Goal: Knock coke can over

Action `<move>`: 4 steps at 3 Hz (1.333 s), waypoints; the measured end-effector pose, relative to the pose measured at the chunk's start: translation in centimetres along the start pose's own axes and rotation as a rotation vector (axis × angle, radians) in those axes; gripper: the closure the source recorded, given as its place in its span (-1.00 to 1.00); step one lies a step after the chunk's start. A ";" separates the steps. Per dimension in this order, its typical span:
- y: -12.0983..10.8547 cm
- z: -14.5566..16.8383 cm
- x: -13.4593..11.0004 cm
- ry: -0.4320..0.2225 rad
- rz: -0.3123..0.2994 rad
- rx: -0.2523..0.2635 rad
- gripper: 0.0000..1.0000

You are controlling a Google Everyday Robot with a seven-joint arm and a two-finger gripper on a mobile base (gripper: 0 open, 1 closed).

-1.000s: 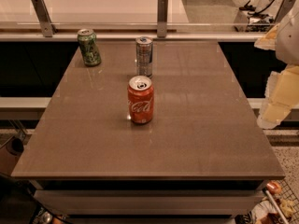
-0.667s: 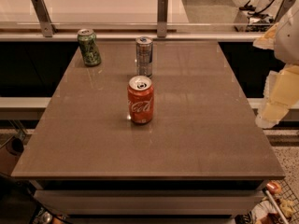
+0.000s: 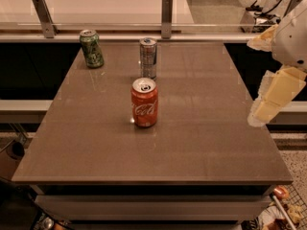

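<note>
The coke can [image 3: 144, 102] is red-orange with white cursive lettering and a silver top. It stands upright near the middle of the brown table [image 3: 201, 143]. My gripper [image 3: 269, 99], cream-coloured, hangs at the right edge of the view, over the table's right edge. It is well to the right of the coke can and does not touch it.
A green can [image 3: 91, 49] stands upright at the back left. A slim silver-blue can [image 3: 148, 57] stands upright just behind the coke can. A rail with two metal posts [image 3: 166, 17] runs along the table's far edge.
My gripper has moved slightly left, towards the table. The three cans have not moved.
</note>
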State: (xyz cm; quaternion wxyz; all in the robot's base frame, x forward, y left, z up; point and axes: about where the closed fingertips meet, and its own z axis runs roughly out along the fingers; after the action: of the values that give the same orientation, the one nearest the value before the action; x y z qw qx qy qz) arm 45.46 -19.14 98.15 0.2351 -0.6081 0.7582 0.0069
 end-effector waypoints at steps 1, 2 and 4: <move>-0.1 1.9 -0.9 -0.136 0.012 -0.023 -1.00; 0.0 4.0 -1.7 -0.278 0.037 -0.045 -1.00; -0.1 5.9 -6.0 -0.523 0.059 -0.081 -1.00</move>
State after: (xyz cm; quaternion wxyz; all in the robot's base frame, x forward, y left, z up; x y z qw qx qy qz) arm 48.51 -11.91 95.13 0.3984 -0.5722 0.6881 0.2011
